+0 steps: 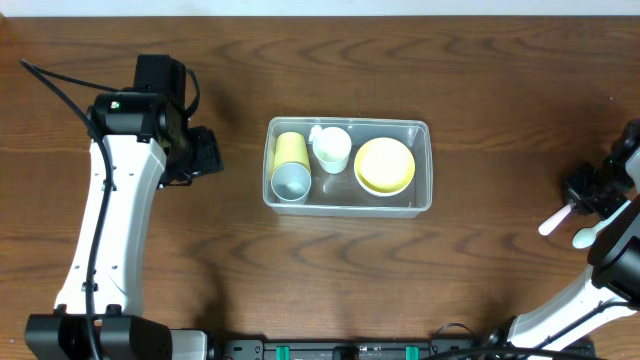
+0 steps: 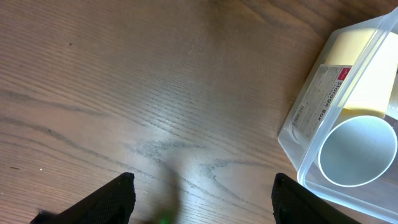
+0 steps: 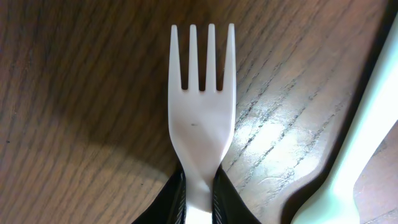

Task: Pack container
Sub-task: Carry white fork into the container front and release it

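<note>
The clear plastic container (image 1: 420,165) sits mid-table and holds a yellow cup (image 1: 290,148), a grey-blue cup (image 1: 291,183), a white cup (image 1: 332,148) and a yellow bowl (image 1: 384,166). Its left end shows in the left wrist view (image 2: 323,93) with the grey-blue cup (image 2: 357,150). My left gripper (image 2: 202,199) is open and empty over bare wood left of the container (image 1: 205,153). My right gripper (image 3: 199,199) at the far right (image 1: 585,195) is shut on the neck of a white plastic fork (image 3: 202,106), whose end shows overhead (image 1: 553,222).
A pale mint-white spoon (image 3: 354,155) lies on the wood just right of the fork; its bowl shows overhead (image 1: 584,236). The table's right edge is close to my right arm.
</note>
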`<state>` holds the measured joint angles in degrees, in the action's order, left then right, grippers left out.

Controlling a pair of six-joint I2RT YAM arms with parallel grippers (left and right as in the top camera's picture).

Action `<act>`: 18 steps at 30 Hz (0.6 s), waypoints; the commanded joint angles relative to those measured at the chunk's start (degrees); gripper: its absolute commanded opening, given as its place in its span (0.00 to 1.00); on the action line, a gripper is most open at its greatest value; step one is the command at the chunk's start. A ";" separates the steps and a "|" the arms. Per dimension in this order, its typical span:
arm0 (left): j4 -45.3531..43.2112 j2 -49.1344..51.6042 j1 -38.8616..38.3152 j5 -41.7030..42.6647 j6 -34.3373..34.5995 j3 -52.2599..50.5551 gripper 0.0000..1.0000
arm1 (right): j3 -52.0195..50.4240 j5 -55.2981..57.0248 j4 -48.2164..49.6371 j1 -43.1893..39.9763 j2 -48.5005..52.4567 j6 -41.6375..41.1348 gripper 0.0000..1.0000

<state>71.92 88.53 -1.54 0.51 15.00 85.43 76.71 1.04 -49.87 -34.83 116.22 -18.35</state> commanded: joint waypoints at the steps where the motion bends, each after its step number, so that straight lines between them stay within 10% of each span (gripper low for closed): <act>1: 0.20 0.15 0.35 -0.04 -0.33 -0.22 0.71 | -0.59 -3.58 -0.31 -0.33 0.24 0.04 0.01; 18: 0.17 0.15 0.35 -0.04 -0.33 -0.22 0.71 | 10.56 -19.65 -0.22 28.00 -30.91 27.82 0.01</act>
<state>71.90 88.53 -1.54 0.51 15.00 85.43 86.70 -15.25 -49.60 -14.06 88.75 -0.64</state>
